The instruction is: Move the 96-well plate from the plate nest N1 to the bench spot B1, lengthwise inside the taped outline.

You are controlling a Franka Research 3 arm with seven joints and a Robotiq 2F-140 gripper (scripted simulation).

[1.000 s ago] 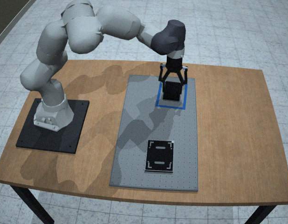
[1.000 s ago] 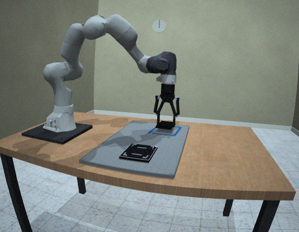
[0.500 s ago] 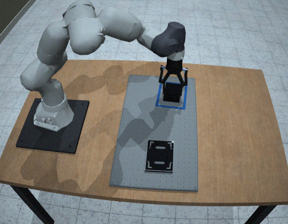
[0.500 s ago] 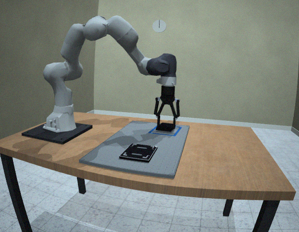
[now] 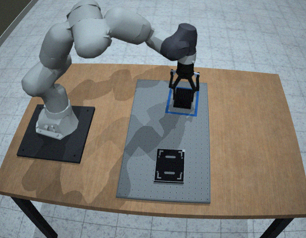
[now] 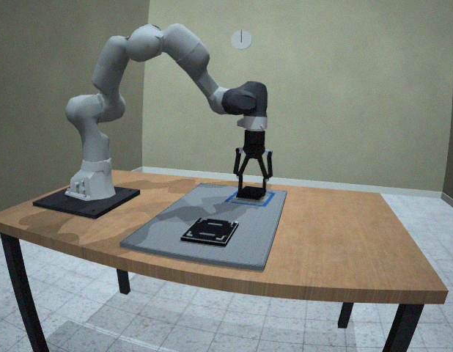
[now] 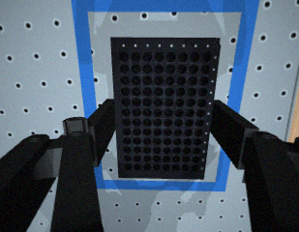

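Observation:
The black 96-well plate (image 5: 183, 98) (image 6: 251, 193) (image 7: 164, 97) sits lengthwise inside the blue taped outline B1 (image 5: 180, 113) (image 6: 245, 203) (image 7: 82, 72), low on the board or just above it. My gripper (image 5: 184, 89) (image 6: 252, 189) (image 7: 162, 113) stands straight down over it. Its two fingers press the plate's long sides, so it is shut on the plate. The black plate nest N1 (image 5: 170, 163) (image 6: 210, 230) lies empty at the near end of the board.
The grey perforated board (image 5: 145, 166) (image 6: 249, 242) carries both the outline and the nest on the wooden table (image 5: 250, 128) (image 6: 333, 242). The arm's base (image 5: 56, 120) (image 6: 90, 182) stands on a black plate at the left.

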